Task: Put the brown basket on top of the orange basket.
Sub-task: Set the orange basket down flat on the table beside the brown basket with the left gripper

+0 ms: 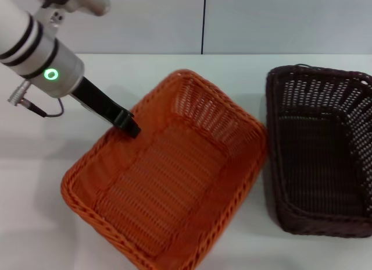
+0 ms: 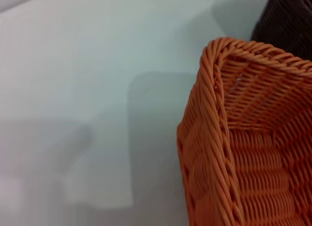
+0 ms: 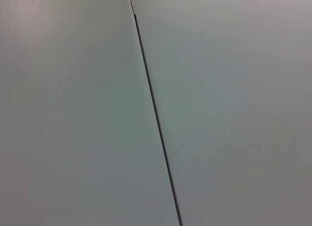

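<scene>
The orange basket (image 1: 168, 177) sits on the white table (image 1: 35, 165), with the brown basket (image 1: 319, 153) just beside it on the right. The left pincer (image 1: 129, 125) reaches down at the orange basket's far-left rim; whether it pinches the rim cannot be told.

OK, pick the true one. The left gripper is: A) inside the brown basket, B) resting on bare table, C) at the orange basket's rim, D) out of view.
C: in the head view the left gripper sits at the rim of the orange basket, away from the brown basket.
</scene>
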